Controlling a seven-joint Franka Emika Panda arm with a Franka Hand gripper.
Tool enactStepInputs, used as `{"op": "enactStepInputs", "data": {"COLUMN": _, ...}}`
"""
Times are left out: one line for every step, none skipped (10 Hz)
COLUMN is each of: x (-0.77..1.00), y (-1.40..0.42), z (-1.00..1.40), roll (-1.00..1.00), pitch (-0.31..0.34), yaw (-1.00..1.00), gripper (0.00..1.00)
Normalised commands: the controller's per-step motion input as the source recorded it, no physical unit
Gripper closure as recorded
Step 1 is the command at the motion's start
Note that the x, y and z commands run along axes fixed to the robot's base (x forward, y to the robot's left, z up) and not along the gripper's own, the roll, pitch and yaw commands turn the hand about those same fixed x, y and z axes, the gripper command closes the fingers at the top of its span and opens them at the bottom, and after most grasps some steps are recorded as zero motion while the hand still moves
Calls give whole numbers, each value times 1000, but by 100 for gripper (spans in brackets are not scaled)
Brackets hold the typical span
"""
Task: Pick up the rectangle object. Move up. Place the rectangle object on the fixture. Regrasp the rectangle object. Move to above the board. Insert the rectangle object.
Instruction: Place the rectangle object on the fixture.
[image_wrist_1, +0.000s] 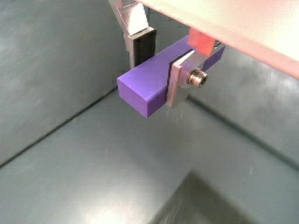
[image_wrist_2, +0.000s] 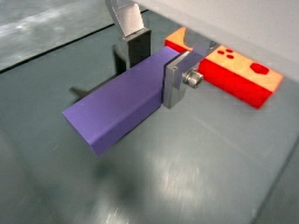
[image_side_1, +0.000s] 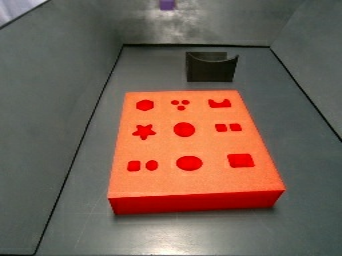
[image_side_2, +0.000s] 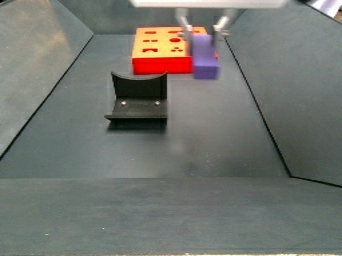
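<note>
Between the jaws of the gripper (image_wrist_2: 158, 63), clamped and clear of the floor, we see the rectangle object (image_wrist_2: 117, 108). We judge pickup done; placement on the fixture (image_side_2: 138, 98), regrasp and insertion remain. A side view shows the block (image_side_2: 205, 55) aloft beside the board (image_side_2: 166, 48); another side view shows the board's cut-outs (image_side_1: 186, 130) and barely a purple speck (image_side_1: 167, 5).

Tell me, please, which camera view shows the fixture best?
A side view shows the fixture best: whole, near and unobstructed, its notch visible. The other side view shows it smaller, beyond the board. Neither wrist view shows it whole; both are filled by the gripper clamping the rectangle object in the air.
</note>
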Motion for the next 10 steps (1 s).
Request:
{"op": "enactStepInputs", "data": {"x": 1000, "y": -804, "z": -228, "roll": 131, "pitch": 89, "yaw": -4, "gripper": 100}}
{"op": "enactStepInputs", "data": {"x": 1000, "y": -749, "z": -216, "roll": 127, "pitch": 77, "yaw": 3, "gripper": 100}}
{"op": "enactStepInputs", "data": {"x": 1000, "y": -620, "z": -191, "roll": 127, "pitch": 61, "yaw": 12, "gripper": 100}}
{"op": "enactStepInputs", "data": {"x": 1000, "y": -486, "z": -159, "roll": 124, "pitch": 50, "yaw": 17, "gripper": 100}}
{"op": "enactStepInputs", "data": {"x": 1000, "y": -410, "z": -139, "roll": 123, "pitch": 51, "yaw": 18, "gripper": 100}}
{"op": "enactStepInputs", "data": {"x": 1000, "y": -324, "z": -114, "roll": 126, "pitch": 60, "yaw": 19, "gripper": 100}}
{"op": "enactStepInputs", "data": {"x": 1000, "y": -267, "z": -96, "roll": 130, "pitch": 70, "yaw": 19, "gripper": 100}}
{"op": "enactStepInputs", "data": {"x": 983, "y": -221, "z": -82, "roll": 131, "pitch": 78, "yaw": 20, "gripper": 100}}
{"op": "enactStepInputs", "data": {"x": 839, "y": -128, "z": -46, "roll": 133, "pitch": 94, "yaw": 20, "gripper": 100}}
{"op": "enactStepInputs", "data": {"x": 735, "y": -80, "z": -28, "roll": 132, "pitch": 108, "yaw": 22, "gripper": 100}}
